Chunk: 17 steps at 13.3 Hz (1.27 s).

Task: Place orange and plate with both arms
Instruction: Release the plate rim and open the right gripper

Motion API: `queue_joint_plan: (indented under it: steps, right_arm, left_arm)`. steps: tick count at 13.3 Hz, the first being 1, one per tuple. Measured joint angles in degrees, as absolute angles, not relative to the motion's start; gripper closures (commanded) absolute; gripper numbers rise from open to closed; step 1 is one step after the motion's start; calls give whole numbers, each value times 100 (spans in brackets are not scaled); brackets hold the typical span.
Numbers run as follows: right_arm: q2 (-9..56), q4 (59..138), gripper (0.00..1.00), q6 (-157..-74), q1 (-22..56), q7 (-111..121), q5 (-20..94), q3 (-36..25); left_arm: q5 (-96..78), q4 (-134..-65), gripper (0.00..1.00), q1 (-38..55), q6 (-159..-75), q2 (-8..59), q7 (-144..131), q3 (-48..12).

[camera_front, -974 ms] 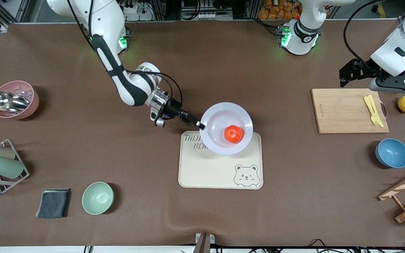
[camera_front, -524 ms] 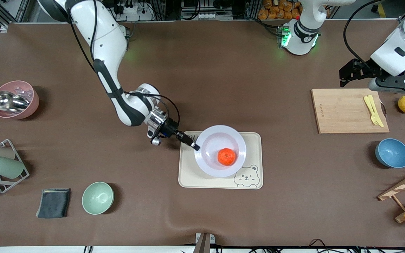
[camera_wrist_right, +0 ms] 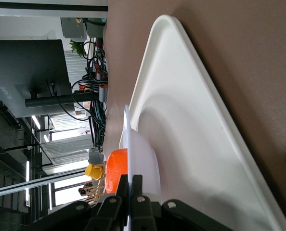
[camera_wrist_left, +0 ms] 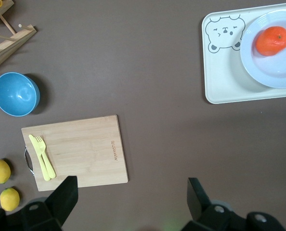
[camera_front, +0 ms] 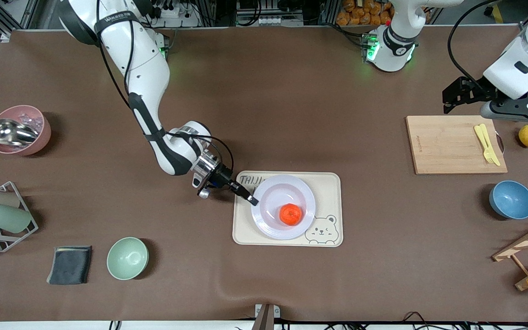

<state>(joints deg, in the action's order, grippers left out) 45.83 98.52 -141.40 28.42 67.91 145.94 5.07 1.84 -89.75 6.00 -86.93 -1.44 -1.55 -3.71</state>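
Though half-hidden, orange (camera_wrist_right: 115,169) on plate (camera_wrist_right: 142,149).

The plate (camera_wrist_left: 273,48) runs off the left wrist view.

You get bright, even overhead light: soft, short shadows hug the pink bowl (camera_front: 20,129) and blue bowl (camera_front: 511,199) on the counter (camera_front: 291,91). The plate (camera_front: 283,206) shows mild glare on its glossy rim. The front view is sharp. In the right wrist view, windows blow out and the near tray (camera_wrist_right: 201,144) blurs slightly.
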Motion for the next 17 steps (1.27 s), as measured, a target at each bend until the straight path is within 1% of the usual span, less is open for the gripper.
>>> queue_joint_plan:
  steps: [4, 6, 8, 9, 10, 14, 17]
  right_arm:
    - [4583, 9816, 97, -14280, 2842, 6791, 14562, 507]
    - [4583, 9796, 88, -14394, 2842, 6791, 14541, 507]
    - [4583, 9751, 77, -14591, 2841, 6791, 14516, 507]
    - [4583, 9709, 68, -14722, 2841, 6791, 14502, 508]
    - [4583, 9669, 64, -14841, 2841, 6791, 14495, 508]
    - [4583, 9608, 63, -15036, 2842, 6790, 14491, 514]
    - [4583, 9456, 62, -15560, 2843, 6788, 14479, 547]
  left_arm:
    - [184, -8975, 0, 600, -8693, -144, -155, -371]
    - [184, -8975, 0, 600, -8693, -144, -155, -371]
    - [184, -8975, 0, 600, -8693, -144, -155, -371]
    - [184, -8975, 0, 600, -8693, -144, -155, -371]
    - [184, -8975, 0, 600, -8693, -144, -155, -371]
    - [184, -8975, 0, 600, -8693, -144, -155, -371]
    - [184, -8975, 0, 600, -8693, -144, -155, -371]
